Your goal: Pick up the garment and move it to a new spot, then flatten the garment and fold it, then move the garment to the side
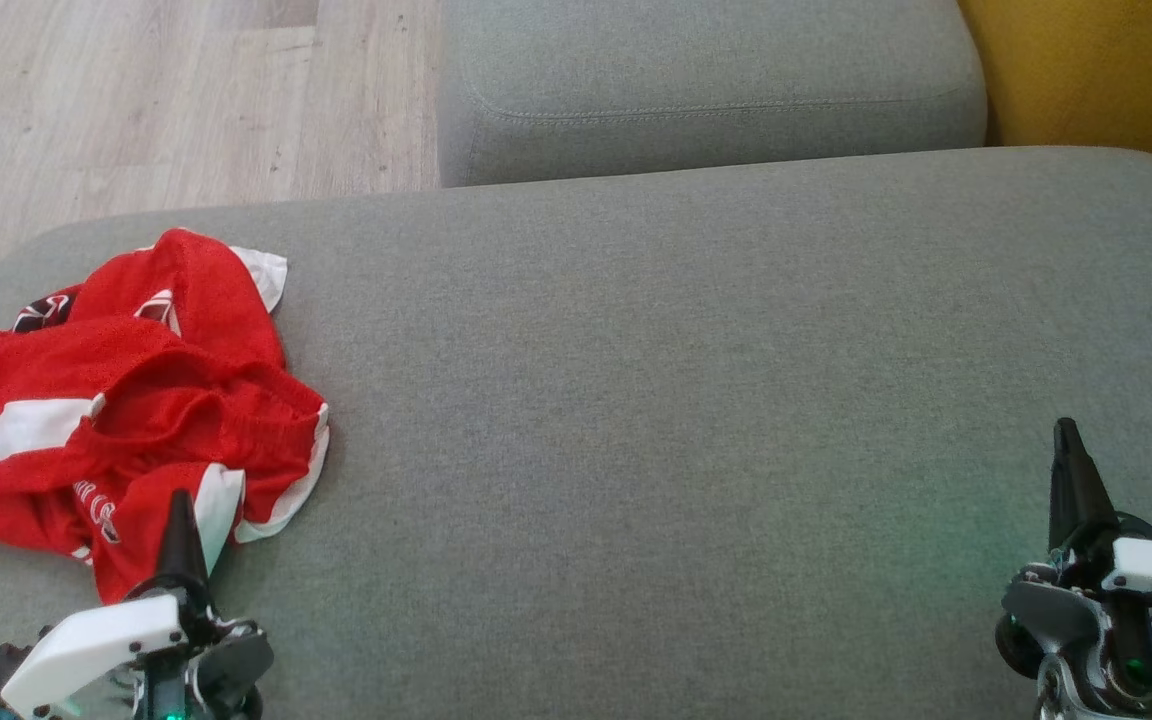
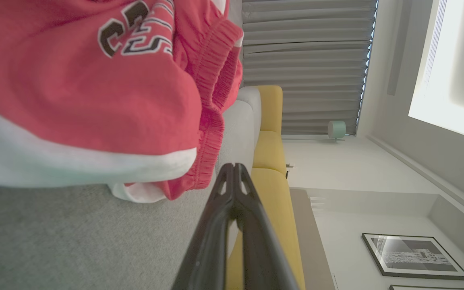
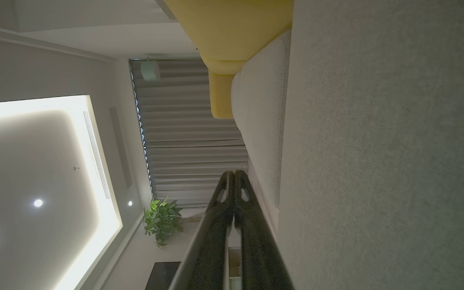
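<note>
The garment [image 1: 126, 410], red shorts with white stripes and dark lettering, lies crumpled at the left end of the grey cushion [image 1: 696, 400]. My left gripper [image 1: 179, 500] is shut and empty, its tip just over the garment's near edge. In the left wrist view the garment [image 2: 83, 92] lies left of and beyond the shut left gripper [image 2: 234, 167], which touches no cloth there. My right gripper [image 1: 1067, 430] is shut and empty above bare cushion at the lower right. The right wrist view has the shut right gripper [image 3: 234, 174] beside the grey cushion [image 3: 385, 161].
A second grey cushion [image 1: 706, 90] sits behind the main one. A yellow seat [image 1: 1096, 70] is at the back right. Wood floor [image 1: 156, 100] lies beyond the cushion's far left edge. The wide middle of the cushion is bare.
</note>
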{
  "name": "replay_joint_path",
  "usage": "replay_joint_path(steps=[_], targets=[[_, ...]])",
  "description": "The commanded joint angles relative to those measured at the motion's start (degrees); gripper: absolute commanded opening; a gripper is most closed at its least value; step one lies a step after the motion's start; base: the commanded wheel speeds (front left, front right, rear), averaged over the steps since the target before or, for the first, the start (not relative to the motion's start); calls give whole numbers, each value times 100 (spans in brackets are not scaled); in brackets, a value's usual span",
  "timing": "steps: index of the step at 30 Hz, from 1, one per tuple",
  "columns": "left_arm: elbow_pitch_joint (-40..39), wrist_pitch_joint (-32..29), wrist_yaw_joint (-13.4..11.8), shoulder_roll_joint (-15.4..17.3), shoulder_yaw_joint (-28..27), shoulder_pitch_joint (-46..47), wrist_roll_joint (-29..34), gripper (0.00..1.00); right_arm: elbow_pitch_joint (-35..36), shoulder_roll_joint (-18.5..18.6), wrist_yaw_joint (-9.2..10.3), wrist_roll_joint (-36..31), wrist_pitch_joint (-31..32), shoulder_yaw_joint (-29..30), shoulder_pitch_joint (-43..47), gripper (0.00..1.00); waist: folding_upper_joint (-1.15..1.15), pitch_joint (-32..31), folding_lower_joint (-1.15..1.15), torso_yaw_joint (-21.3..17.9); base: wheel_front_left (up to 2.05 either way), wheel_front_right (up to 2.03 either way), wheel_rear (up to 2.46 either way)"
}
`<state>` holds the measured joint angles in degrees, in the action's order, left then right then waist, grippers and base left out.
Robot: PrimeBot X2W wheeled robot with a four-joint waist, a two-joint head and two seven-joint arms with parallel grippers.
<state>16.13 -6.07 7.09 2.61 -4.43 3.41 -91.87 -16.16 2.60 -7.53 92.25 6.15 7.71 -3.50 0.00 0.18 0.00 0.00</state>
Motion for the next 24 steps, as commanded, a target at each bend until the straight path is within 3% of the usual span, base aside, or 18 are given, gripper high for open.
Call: replay_joint_path(steps=[1,23,24], targets=[[-211,-40,40,27,-206,277,-32,0,213,28,4,-6,32,-121,-269,0,0,0,0,0,0,0,0],[-211,-40,40,27,-206,277,-32,0,213,28,4,-6,32,-121,-269,0,0,0,0,0,0,0,0],[0,0,0,0,0,0,0,100,0,0,0,0,0,0,0,100,0,0,0,0,0,0,0]])
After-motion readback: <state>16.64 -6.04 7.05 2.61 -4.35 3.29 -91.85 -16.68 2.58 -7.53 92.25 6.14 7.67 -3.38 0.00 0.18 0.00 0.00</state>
